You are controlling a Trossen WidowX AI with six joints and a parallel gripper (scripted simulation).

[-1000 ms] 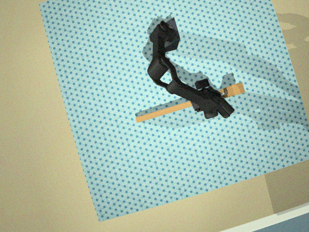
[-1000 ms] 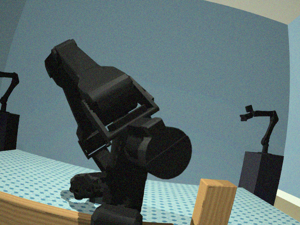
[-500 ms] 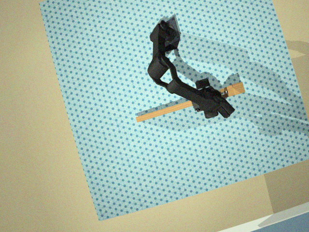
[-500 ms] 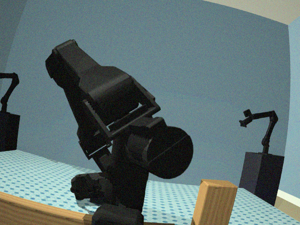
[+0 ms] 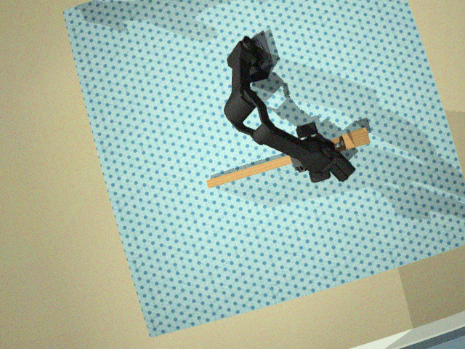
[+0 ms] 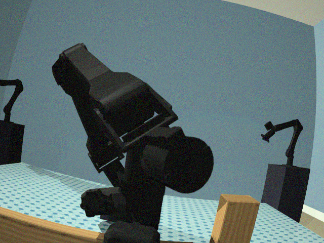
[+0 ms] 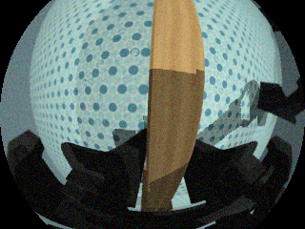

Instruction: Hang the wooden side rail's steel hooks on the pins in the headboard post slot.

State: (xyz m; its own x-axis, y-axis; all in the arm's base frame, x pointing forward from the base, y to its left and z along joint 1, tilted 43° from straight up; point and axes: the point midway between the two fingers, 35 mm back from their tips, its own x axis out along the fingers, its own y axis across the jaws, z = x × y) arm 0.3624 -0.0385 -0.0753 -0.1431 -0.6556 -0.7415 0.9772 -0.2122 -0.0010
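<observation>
The wooden side rail [image 5: 248, 171] [image 6: 39, 232] [image 7: 176, 95] runs from lower left toward the post in the top view, with a narrow shadow along it. I cannot tell whether its far end touches the table. My gripper [image 7: 160, 133] is shut on the rail, one dark finger on each side. The arm covers the grasp from above. The wooden headboard post [image 5: 358, 138] [image 6: 238, 222] stands upright near the rail's near end. Small metal parts [image 5: 338, 144] show between arm and post. Hooks, pins and slot cannot be made out clearly, so their contact is hidden.
The table has a dotted cover [image 5: 180, 243] [image 6: 188, 209]. My arm [image 5: 240, 107] [image 6: 125, 99] reaches over the rail from its base. Shadows fall across the cover around the post. Two other dark arms on pedestals [image 6: 285, 188] [image 6: 10, 142] appear in the background.
</observation>
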